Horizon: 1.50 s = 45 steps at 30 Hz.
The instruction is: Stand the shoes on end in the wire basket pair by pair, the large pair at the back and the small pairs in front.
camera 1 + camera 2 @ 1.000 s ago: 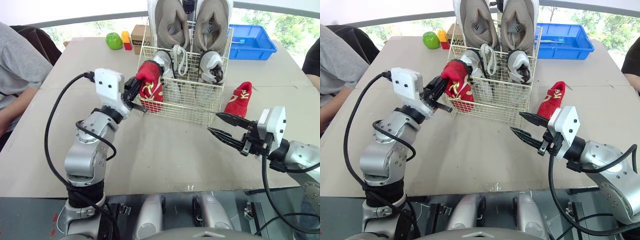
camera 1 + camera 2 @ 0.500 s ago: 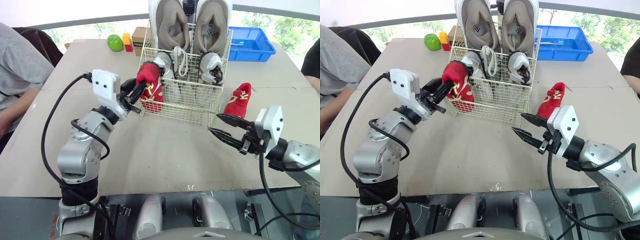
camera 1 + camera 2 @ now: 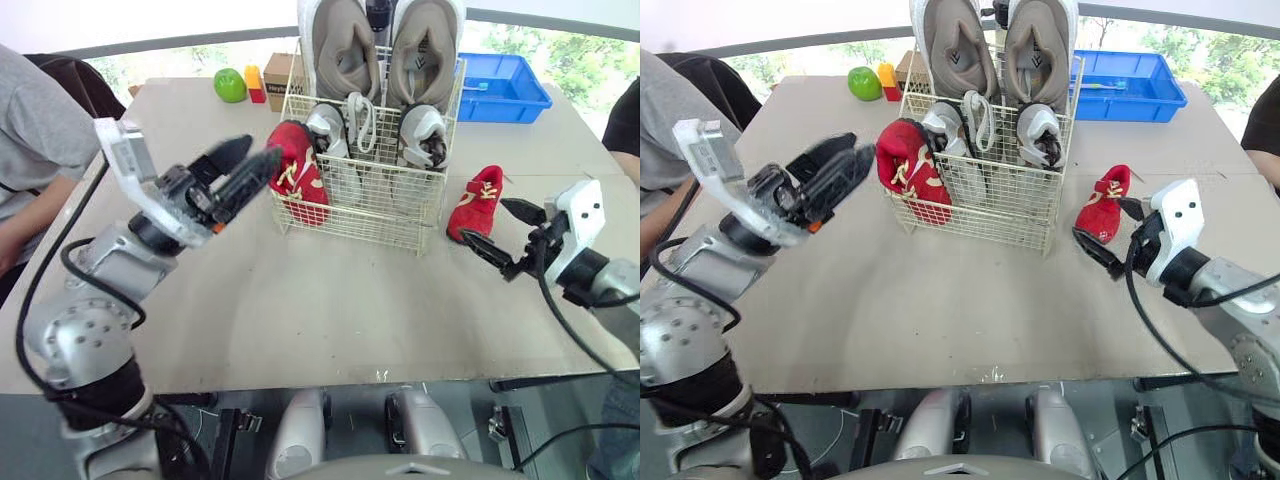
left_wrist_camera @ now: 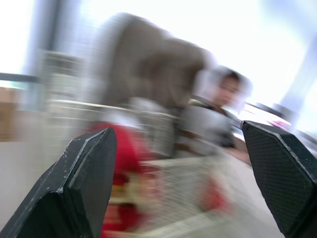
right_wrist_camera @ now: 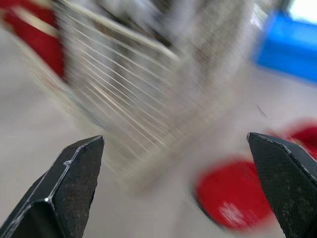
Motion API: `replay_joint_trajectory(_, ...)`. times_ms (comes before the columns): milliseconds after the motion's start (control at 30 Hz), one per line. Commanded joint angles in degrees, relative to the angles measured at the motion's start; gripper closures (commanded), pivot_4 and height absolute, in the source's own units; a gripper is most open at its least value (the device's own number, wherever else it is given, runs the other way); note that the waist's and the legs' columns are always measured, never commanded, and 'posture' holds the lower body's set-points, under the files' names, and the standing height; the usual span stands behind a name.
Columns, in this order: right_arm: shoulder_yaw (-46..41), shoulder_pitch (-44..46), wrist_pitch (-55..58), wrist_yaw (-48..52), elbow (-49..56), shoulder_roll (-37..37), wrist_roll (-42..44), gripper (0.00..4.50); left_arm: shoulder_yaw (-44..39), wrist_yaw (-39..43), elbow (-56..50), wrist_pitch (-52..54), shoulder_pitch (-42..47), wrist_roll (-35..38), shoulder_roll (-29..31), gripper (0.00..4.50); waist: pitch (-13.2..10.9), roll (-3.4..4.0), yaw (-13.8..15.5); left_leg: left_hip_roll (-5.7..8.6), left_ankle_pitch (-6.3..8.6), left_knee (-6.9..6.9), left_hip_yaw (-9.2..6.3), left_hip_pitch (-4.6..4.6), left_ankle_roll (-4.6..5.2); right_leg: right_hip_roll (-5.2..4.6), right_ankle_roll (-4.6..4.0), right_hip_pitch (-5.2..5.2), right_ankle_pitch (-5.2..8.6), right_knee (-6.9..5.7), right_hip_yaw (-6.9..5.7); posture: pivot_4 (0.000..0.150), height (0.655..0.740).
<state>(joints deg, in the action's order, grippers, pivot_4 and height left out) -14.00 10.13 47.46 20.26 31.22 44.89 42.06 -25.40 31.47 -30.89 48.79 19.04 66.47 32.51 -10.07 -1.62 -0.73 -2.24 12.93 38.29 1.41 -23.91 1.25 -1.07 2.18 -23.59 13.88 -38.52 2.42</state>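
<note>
The counter is carrying all the items. A person in a grey sleeve is sitting at its left edge.

The wire basket is standing toward the far middle of the counter. The large grey pair is standing on end along the back of the basket, rising well above the rim. The small grey pair is standing on end directly in front of the large pair, inside the basket.

A blue bin is sitting on the counter beyond the basket, to the right.

The left red shoe is standing upright at the basket's front left corner, touching the wire. It is inside the wire wall. The right red shoe is lying on the counter just to the right of the basket, outside it.

The left gripper is hovering above the counter to the left of the basket, pointing at the left red shoe and near it. Its jaws are spread wide and are holding nothing.

The right gripper is hovering low over the counter just beside the right red shoe. Its jaws are spread wide and are gripping nothing; whether a finger is touching the shoe cannot be determined.

A green apple is resting at the far left of the counter, well apart from the basket.
</note>
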Motion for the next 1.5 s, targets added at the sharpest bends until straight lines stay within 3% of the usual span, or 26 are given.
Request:
replay_joint_trajectory(33, 2.92, 7.19, 7.98, -2.97, -5.45, 4.57, -4.51, 0.03, 5.05, 2.46, -4.97, 0.33, -1.2, 1.53, 1.61, 0.21, -0.01, 0.03, -0.04, 0.02, 0.0, 0.01, 0.05, 0.03, 0.0, 0.0, -0.01, 0.0, 0.0, -0.01, 0.05, 0.15, 0.74)
replay_joint_trajectory(133, 2.86, 16.36, 15.78, -3.4, -16.54, 0.62, -1.36, 0.03, 10.08, 5.87, -7.89, -1.98, -3.34, -3.25, 3.57, 0.21, 0.01, -0.02, -0.28, 0.01, 0.0, -0.01, 0.07, 0.08, 0.0, 0.08, -0.03, 0.0, 0.0, 0.02, 0.08, 0.15, 0.74)
replay_joint_trajectory(300, 4.9, 24.33, 18.17, -3.42, -26.76, -2.38, -5.3, 0.03, 13.39, 7.81, -9.03, -3.76, -4.78, -5.53, 5.22, 0.21, -0.03, 0.05, -0.04, 0.0, 0.0, -0.21, 0.11, 0.04, 0.0, 0.14, -0.04, -0.07, 0.0, 0.04, 0.06, 0.15, 0.74)
replay_joint_trajectory(500, 9.47, 35.11, 12.33, 0.77, -48.01, -5.21, -12.56, 0.03, 15.65, 11.32, -9.24, -7.16, -8.27, -11.9, 8.41, 0.21, -0.04, 0.07, -0.25, 0.0, 0.01, -0.29, 0.43, -0.06, 0.01, 0.11, -0.03, -0.07, -0.01, 0.44, 0.09, 0.15, 0.74)
replay_joint_trajectory(633, 11.03, 39.73, 9.08, 3.03, -57.04, -6.51, -16.8, 1.25, 16.24, 10.83, -9.34, -8.77, -8.47, -13.27, 7.69, 0.21, -0.04, 0.07, -0.16, 0.0, 0.01, -0.37, 0.5, -0.08, 0.02, 0.1, 0.0, -0.07, -0.03, 0.52, 0.13, 0.15, 0.74)
replay_joint_trajectory(733, 10.9, 40.48, 8.25, 4.39, -58.37, -6.6, -18.15, 2.83, 16.61, 10.42, -9.43, -9.26, -8.54, -13.53, 7.4, 0.21, -0.04, 0.07, 0.03, 0.0, 0.01, -0.48, 0.47, -0.08, 0.02, 0.08, 0.2, -0.08, -0.14, 0.57, 0.09, 0.15, 0.74)
replay_joint_trajectory(867, 8.36, 36.84, 10.85, 5.11, -50.86, -5.18, -17.19, 4.44, 17.49, 10.38, -9.37, -9.61, -8.07, -13.97, 7.28, 0.21, -0.04, 0.08, 0.02, 0.0, 0.01, -0.56, 0.49, -0.07, 0.02, 0.07, 0.2, -0.08, -0.14, 0.6, 0.1, 0.15, 0.74)
replay_joint_trajectory(967, 3.9, 31.63, 14.27, 4.37, -39.72, -4.24, -14.7, 4.44, 18.12, 10.03, -9.03, -9.43, -7.14, -14.11, 7.03, 0.21, -0.04, 0.08, 0.2, -0.01, 0.01, -0.66, 0.42, -0.08, 0.01, 0.07, 0.21, -0.09, -0.13, 0.62, 0.03, 0.15, 0.74)
replay_joint_trajectory(1033, -1.07, 25.39, 16.06, 4.94, -26.75, -3.12, -11.58, 4.44, 19.17, 10.19, -8.7, -9.49, -6.53, -14.95, 6.95, 0.21, -0.05, 0.09, 0.35, 0.0, 0.01, -0.75, 0.43, -0.08, 0.02, 0.06, 0.21, -0.11, -0.13, 0.64, 0.04, 0.15, 0.74)
replay_joint_trajectory(1167, -18.39, 10.74, 6.76, 4.49, 5.69, -13.11, 1.86, 4.44, 19.88, 9.42, -6.14, -10.26, -6.3, -15.63, 4.84, 0.21, -0.05, 0.14, -0.11, -0.06, 0.01, -0.93, 0.22, -0.06, 0.01, 0.12, 0.25, -0.23, -0.12, 0.65, 0.12, 0.15, 0.74)
replay_joint_trajectory(1267, -12.82, 5.85, 3.2, -1.16, 20.4, -19.24, 2.91, 4.44, 18.58, 7.18, -4.08, -11.4, -6.41, -15.7, 2.07, 0.21, 0.0, 0.2, -0.38, -0.09, 0.01, -1.02, -0.01, 0.01, 0.01, 0.18, 0.26, -0.21, -0.11, 0.6, 0.03, 0.15, 0.74)
replay_joint_trajectory(1333, -4.11, 5.54, -0.4, -4.96, 23.97, -21.18, -4.14, 4.44, 17.51, 6.74, -3.5, -13.5, -7.35, -16.56, 0.5, 0.21, 0.0, 0.21, -1.2, -0.14, 0.0, -1.0, -0.04, 0.07, 0.0, 0.25, 0.32, -0.21, -0.07, 0.55, 0.04, 0.15, 0.74)
replay_joint_trajectory(1500, 14.64, 6.36, -25.51, -11.21, 15.41, -30.81, -26.68, 4.44, 15.85, 5.72, -4.6, -20.43, -11.72, -21.37, -2.08, 0.21, 0.03, 0.2, -1.51, -0.06, -0.07, -0.89, -0.01, 0.17, -0.1, 0.16, 0.15, -0.12, 0.09, 0.55, 0.09, 0.15, 0.74)
